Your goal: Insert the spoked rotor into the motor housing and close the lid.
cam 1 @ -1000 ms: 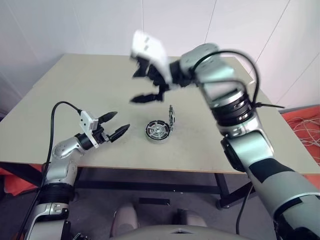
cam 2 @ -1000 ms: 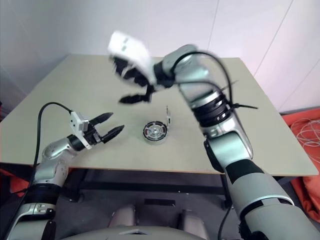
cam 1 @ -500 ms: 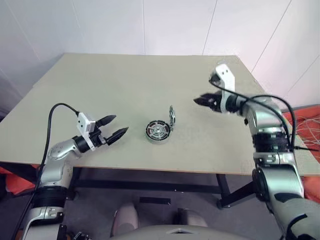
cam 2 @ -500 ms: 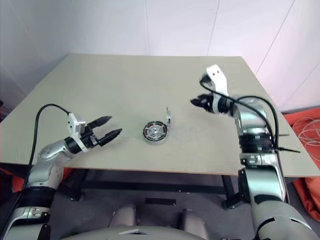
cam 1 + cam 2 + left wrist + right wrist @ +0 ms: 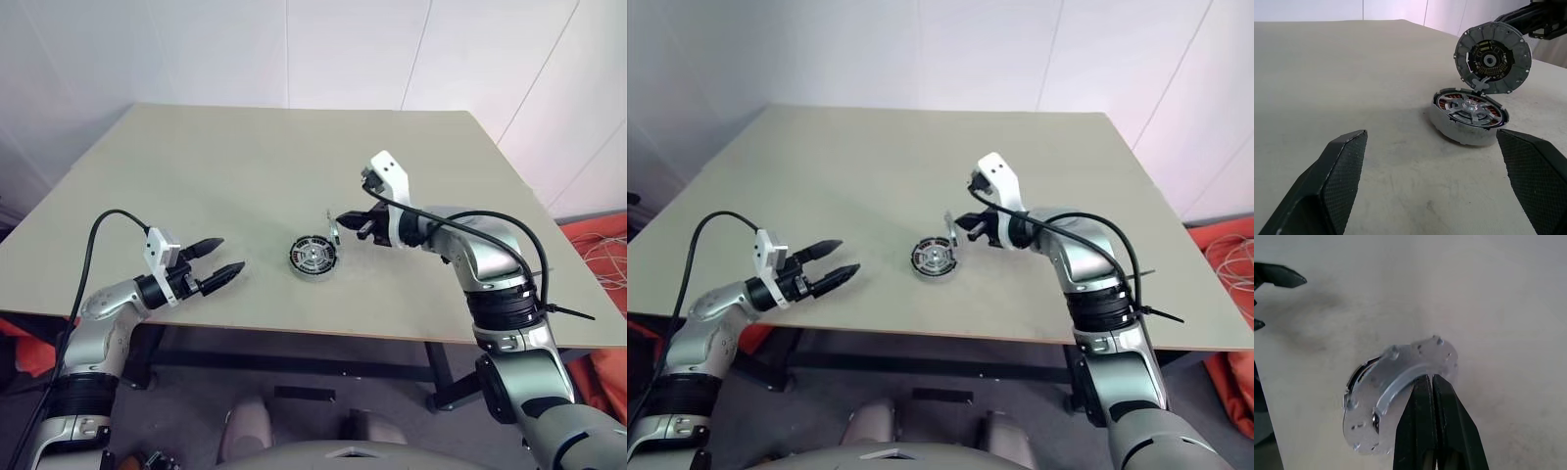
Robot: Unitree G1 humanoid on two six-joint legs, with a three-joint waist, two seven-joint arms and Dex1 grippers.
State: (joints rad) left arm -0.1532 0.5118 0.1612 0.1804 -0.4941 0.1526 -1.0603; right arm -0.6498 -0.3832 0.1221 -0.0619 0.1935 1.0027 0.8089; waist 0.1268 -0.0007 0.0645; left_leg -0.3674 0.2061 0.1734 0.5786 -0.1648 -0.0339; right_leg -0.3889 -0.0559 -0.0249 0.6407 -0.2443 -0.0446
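White walls stand behind a big tan surface [image 5: 245,176]. Near the middle of it, a bit toward the near edge, sits the motor housing [image 5: 313,259], a round metal cup. The spoked rotor [image 5: 1469,106] lies flat inside the cup, and a little orange winding peeks out around it. The lid [image 5: 1492,58] is joined to the right side of the housing and stands up on its edge, so the cup is not covered. In the left wrist view the inner face of the lid shows, grey with a dark middle. The right end effector [image 5: 345,221] is just beside the top of the lid, on its right. Its two black fingers [image 5: 1431,416] are pressed tight together with nothing between them, and their tips sit right at the back of the lid. They touch it. The left end effector [image 5: 224,262] is well apart from the housing, over on the left near the near edge. Its fingers are spread wide and hold nothing, and they point toward the housing.
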